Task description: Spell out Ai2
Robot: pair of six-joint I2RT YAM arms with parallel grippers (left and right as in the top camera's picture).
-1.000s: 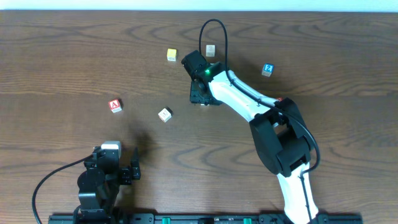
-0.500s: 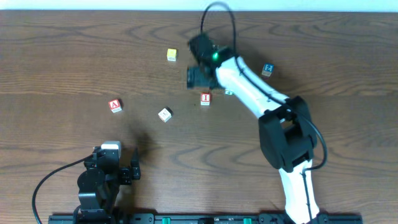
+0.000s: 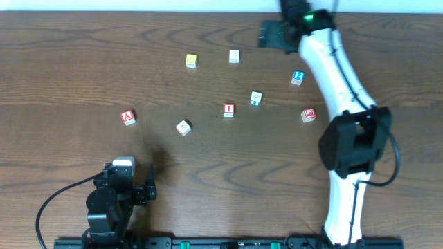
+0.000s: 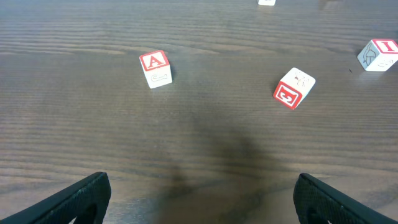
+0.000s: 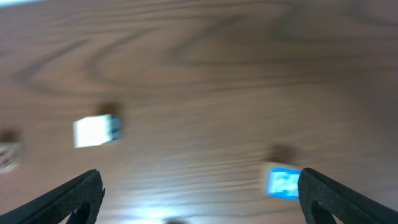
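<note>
Overhead, I [image 3: 228,109] lies mid-table; left gripper [image 3: 147,189] and right gripper [image 3: 268,33] gape empty; right should next drop onto 2 [image 3: 298,77], nearer.

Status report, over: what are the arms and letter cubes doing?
Open and empty: left end effector, right end effector. A cube, I cube, 2 cube scattered apart. A red-symbol cube sits between A and I.
</note>
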